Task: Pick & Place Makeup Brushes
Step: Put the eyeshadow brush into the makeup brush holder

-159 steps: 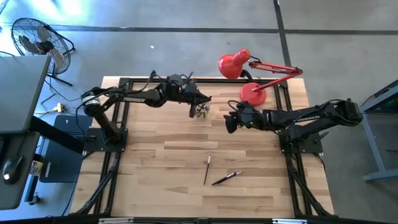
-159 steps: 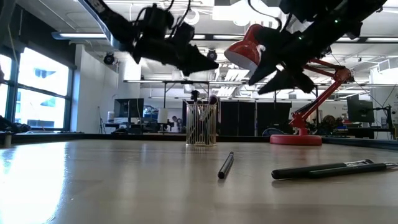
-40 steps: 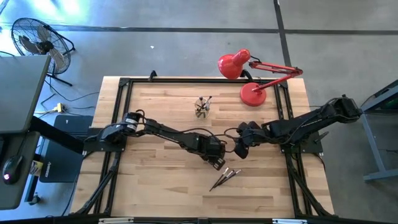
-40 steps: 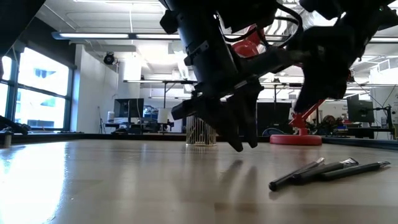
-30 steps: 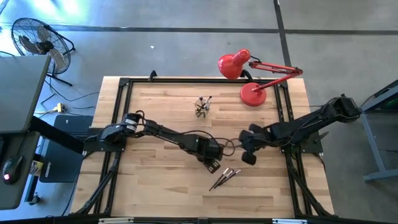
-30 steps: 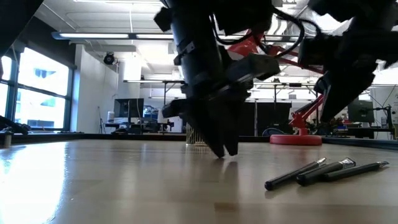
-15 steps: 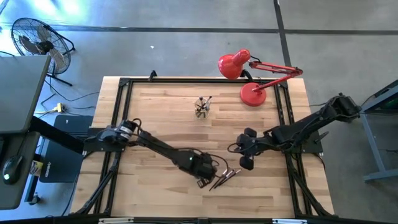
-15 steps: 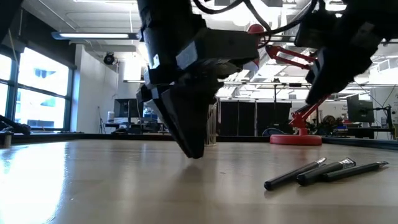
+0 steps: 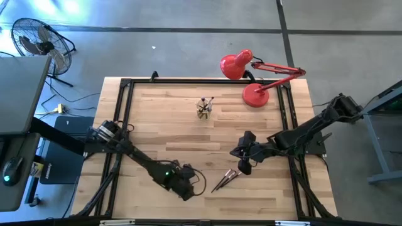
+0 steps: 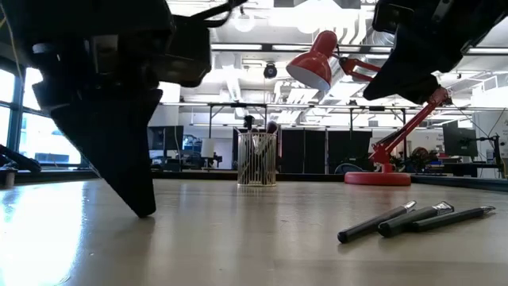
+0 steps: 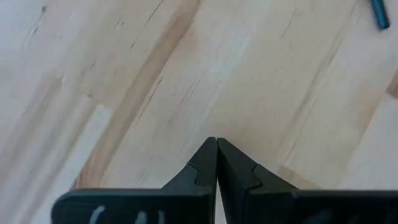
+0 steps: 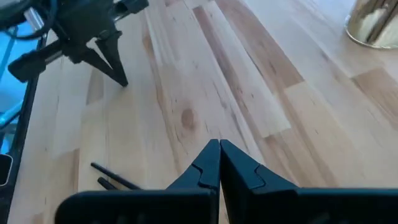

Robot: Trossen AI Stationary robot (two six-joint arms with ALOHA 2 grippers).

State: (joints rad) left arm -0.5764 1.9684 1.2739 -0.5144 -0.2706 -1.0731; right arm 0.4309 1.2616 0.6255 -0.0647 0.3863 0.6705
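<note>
Your left gripper (image 9: 186,195) hangs low over the wooden bench (image 9: 157,119), well to the near-left of the cup (image 9: 203,108), its fingers (image 11: 214,163) pressed tip to tip with nothing between them. Your right gripper (image 9: 244,167) sits nearer the lamp's side, its fingers (image 12: 219,163) likewise pinched together and empty, just beside the brushes (image 9: 227,179).

Three loose brushes lie touching, fanned from one end, on the bench well toward you from the cup; the low view shows them side by side. The cup stands upright at the far middle of the bench with several brushes already upright in it; how many cannot be told.

Counted: one cup, one red lamp (image 9: 251,75) to the right of the cup, three brushes on the bench, two arms.

The risk, as it looks from here: the three brushes touch, so fingers descending on one will likely nudge or pinch its neighbours, scattering or rolling them away from the cup. Both sets of fingers must part first; coming down still pinched would only push a brush across the wood. With both arms converging on the patch in front of the cup, they could foul each other. A thin brush gripped off-centre may tilt and miss the cup's mouth, or tip the cup.
</note>
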